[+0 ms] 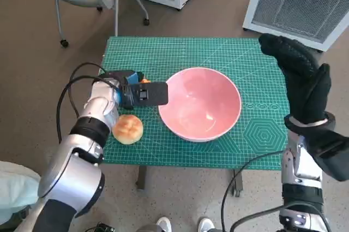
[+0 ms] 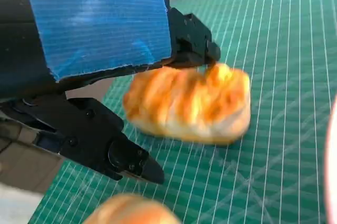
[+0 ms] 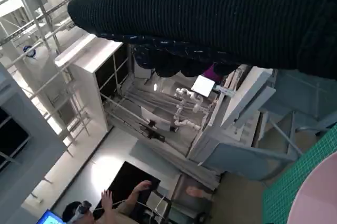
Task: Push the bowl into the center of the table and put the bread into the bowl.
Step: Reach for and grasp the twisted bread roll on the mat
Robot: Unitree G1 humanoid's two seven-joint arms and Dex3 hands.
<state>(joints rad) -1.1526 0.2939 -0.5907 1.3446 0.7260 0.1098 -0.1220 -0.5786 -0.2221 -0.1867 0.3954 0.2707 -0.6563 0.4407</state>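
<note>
Bowl (image 1: 200, 103) seen near table centre | left hand (image 1: 135, 93) spread beside bread (image 2: 188, 103), not gripped | right hand (image 1: 300, 76) raised, spread | next: bread to be grasped.

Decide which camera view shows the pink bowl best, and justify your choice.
The head view shows it best: the whole pink bowl sits on the green mat, its rim mostly and its hollow fully visible, with nothing visible inside it. The left wrist view catches only a pale sliver at the picture's edge; the right wrist view shows just a pink corner.
</note>
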